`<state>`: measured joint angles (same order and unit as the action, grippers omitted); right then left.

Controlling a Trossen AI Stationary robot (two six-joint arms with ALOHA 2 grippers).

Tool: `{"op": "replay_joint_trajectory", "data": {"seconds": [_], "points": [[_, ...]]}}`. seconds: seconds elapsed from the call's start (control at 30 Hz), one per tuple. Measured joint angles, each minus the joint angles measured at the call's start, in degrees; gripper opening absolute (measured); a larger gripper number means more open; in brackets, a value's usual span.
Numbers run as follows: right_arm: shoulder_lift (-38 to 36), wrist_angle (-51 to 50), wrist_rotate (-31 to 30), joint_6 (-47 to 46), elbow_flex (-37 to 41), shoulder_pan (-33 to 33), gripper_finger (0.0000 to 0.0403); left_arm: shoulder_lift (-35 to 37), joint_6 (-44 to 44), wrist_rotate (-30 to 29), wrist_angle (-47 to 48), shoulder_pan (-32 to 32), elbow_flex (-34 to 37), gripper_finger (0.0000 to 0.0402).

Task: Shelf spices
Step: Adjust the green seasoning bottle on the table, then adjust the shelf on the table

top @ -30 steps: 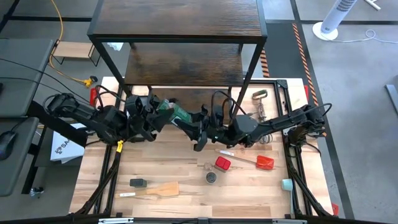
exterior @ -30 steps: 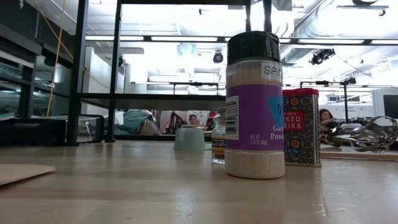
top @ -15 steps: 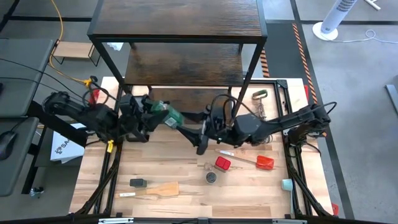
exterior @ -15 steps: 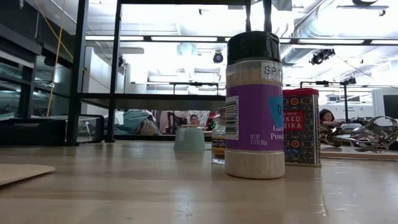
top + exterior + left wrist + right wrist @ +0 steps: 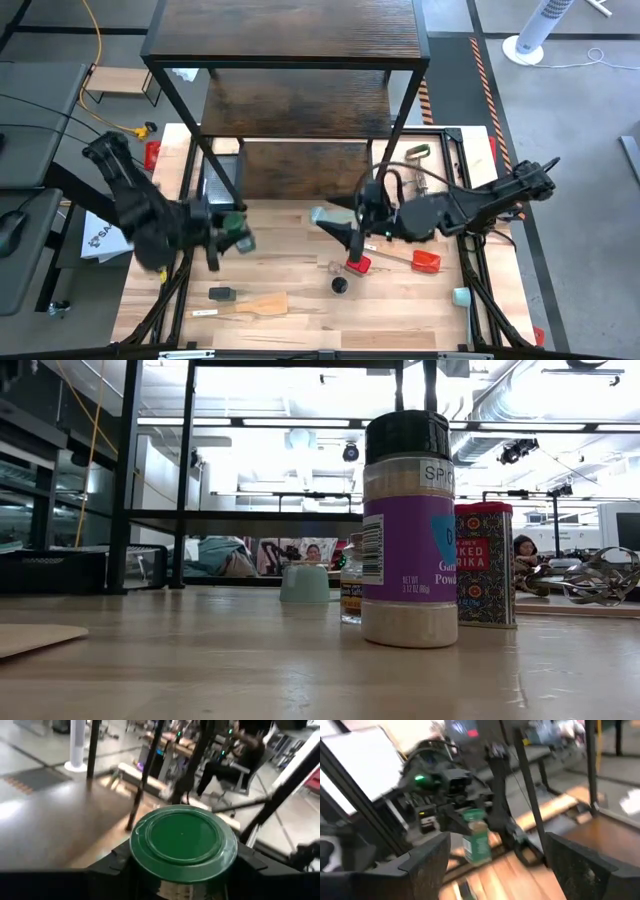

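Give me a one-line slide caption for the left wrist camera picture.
Left pincer grips the green-lidded spice jar, its lid facing the camera, with the shelf beyond.

— What carries everything?
— A pale wooden table (image 5: 280, 275), with the dark three-tier shelf (image 5: 290, 40) standing at its far side.
— What lies on it?
— A red paprika tin (image 5: 358, 264), a dark-lidded garlic powder jar (image 5: 408, 530), a red spatula (image 5: 424, 261), a wooden spatula (image 5: 262, 304) and a wire whisk (image 5: 598, 577).

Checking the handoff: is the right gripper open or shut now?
Open: the right gripper shows its two fingers spread wide with nothing between them; the green-lidded jar sits in the left gripper.
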<state>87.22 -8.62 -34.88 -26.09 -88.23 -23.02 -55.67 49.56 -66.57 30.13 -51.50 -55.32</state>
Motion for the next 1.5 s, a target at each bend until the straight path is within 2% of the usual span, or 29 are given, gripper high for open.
{"op": "replay_joint_trajectory", "data": {"seconds": [0.13, 0.27, 0.37, 0.47, 0.57, 0.73, 0.83, 1.0, 1.13, 1.23, 1.5], "points": [[0.7, -8.0, -1.5, -7.4, 0.0, -1.9, 0.0313, -3.8, 16.9, -4.7, 1.8, -7.9, 6.3, 0.0183], [2.6, -12.6, -2.0, -13.1, 0.1, -3.3, 0.0313, -8.9, 30.7, -4.1, 1.1, -13.0, 13.1, 0.0183], [3.9, -12.8, -2.6, -15.1, 0.1, -3.7, 0.0313, -12.5, 35.4, -2.6, 0.9, -13.7, 16.2, 0.0183], [5.7, -12.8, -2.7, -17.9, 0.1, -3.7, 0.0313, -16.2, 35.8, 0.3, 1.2, -12.6, 18.2, 0.0183], [7.0, -12.6, -3.3, -19.4, 0.1, -3.3, 0.0313, -18.3, 35.2, -0.6, 1.4, -10.6, 19.1, 0.0183], [8.6, -11.6, -4.5, -22.0, 0.1, -3.1, 0.0313, -21.3, 28.6, 4.8, 1.8, -7.0, 20.0, 0.0183], [8.8, -10.1, -5.2, -21.9, 0.1, -3.1, 0.0313, -23.2, 25.0, 5.8, 1.7, -6.0, 20.1, 0.0183], [8.9, -10.0, -7.1, -21.9, 0.1, -2.9, 0.0313, -26.4, 27.6, 5.6, 1.1, -4.9, 20.1, 0.0186], [8.9, -10.1, -7.3, -21.9, 0.1, -2.5, 0.0313, -28.0, 33.4, 6.1, -1.0, -4.3, 20.1, 0.0243], [8.9, -10.2, -7.1, -21.4, 0.1, -2.1, 0.0313, -28.0, 34.3, 6.9, -3.0, -4.2, 20.1, 0.0276], [8.9, -10.4, -6.8, -17.4, 0.1, -1.1, 0.0313, -25.2, 34.8, 7.5, -3.9, -4.2, 20.0, 0.0288]]}}
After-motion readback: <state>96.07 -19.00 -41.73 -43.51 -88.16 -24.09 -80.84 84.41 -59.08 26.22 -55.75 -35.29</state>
